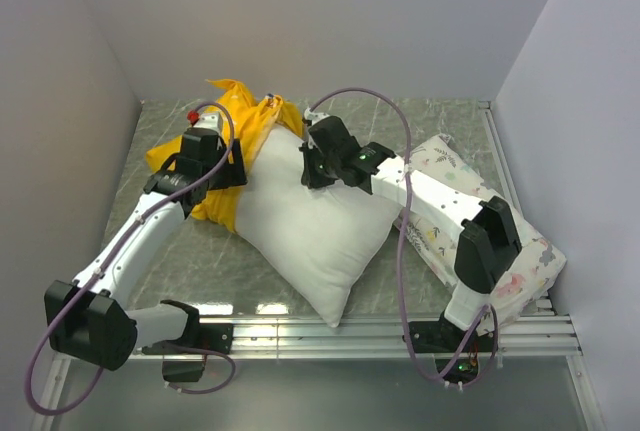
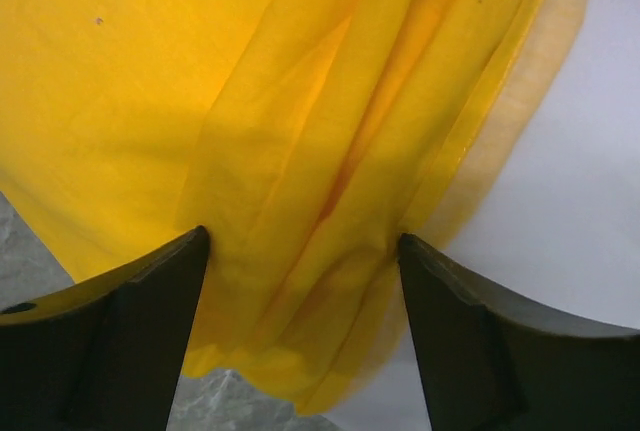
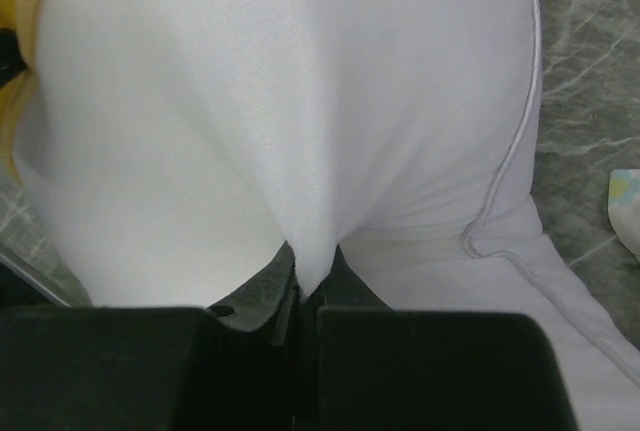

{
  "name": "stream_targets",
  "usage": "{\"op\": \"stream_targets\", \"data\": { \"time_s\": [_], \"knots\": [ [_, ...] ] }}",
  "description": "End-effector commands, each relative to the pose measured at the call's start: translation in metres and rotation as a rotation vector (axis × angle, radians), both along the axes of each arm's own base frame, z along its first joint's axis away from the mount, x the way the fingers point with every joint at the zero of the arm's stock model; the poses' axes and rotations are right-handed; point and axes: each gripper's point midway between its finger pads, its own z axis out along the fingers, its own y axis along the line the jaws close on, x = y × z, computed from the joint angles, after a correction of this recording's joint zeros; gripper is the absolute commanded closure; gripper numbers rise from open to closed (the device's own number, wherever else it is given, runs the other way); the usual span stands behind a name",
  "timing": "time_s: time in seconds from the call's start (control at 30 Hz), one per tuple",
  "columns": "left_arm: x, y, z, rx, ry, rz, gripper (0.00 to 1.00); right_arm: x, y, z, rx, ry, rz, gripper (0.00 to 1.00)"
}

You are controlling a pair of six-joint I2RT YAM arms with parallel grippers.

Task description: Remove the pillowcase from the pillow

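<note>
You see the yellow pillowcase (image 1: 250, 123) bunched in the upper left of the top view, at the corner of the white pillow (image 1: 310, 226) lying in the centre, the left gripper (image 2: 300, 241) spread wide over its folds, the right gripper (image 3: 305, 286) pinching the pillow's cloth.

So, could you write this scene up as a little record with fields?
Pillowcase: bright yellow thin fabric pillowcase, bunched at the pillow's far left end.
Pillow: plump plain white pillow, mostly bare, lying diagonally.
Left end effector: open, astride the yellow folds.
Right end effector: shut, pinching the white pillow's fabric.
Nearby: white pillow with small colourful prints, at the right.
</note>
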Motion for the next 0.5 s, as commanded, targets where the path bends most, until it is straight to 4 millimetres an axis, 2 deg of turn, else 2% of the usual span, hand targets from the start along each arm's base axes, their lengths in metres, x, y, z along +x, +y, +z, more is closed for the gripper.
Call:
{"op": "stream_targets", "data": {
  "time_s": [0.0,0.03,0.1,0.13,0.17,0.23,0.3,0.33,0.37,0.43,0.47],
  "knots": [
    [0.011,0.008,0.003,0.019,-0.031,0.059,0.24,0.002,0.006,0.049,0.112,-0.086,0.009,1.0],
    [0.012,0.014,0.002,0.027,-0.027,0.081,0.42,0.001,0.004,0.054,0.121,-0.092,0.01,1.0],
    [0.017,0.026,0.001,0.042,-0.028,0.121,0.61,0.0,0.001,0.06,0.125,-0.1,0.007,1.0],
    [0.019,0.039,0.001,0.045,-0.027,0.16,0.79,-0.001,-0.002,0.065,0.132,-0.109,0.005,1.0],
    [0.022,0.045,0.003,0.047,-0.032,0.18,0.84,-0.002,-0.005,0.068,0.135,-0.113,0.0,1.0],
    [0.028,0.069,0.008,0.059,-0.045,0.254,0.95,-0.004,-0.013,0.081,0.155,-0.132,-0.011,1.0],
    [0.033,0.087,0.016,0.076,-0.063,0.311,1.0,-0.002,-0.024,0.084,0.163,-0.135,-0.032,1.0],
    [0.034,0.1,0.017,0.086,-0.068,0.352,0.99,-0.004,-0.029,0.092,0.178,-0.15,-0.035,1.0],
    [0.038,0.107,0.023,0.086,-0.088,0.374,1.0,-0.005,-0.034,0.091,0.176,-0.148,-0.045,1.0],
    [0.039,0.135,0.029,0.123,-0.105,0.466,1.0,-0.001,-0.051,0.099,0.188,-0.165,-0.08,1.0],
    [0.042,0.145,0.036,0.125,-0.125,0.5,1.0,-0.002,-0.056,0.094,0.187,-0.152,-0.088,1.0]
  ]
}}
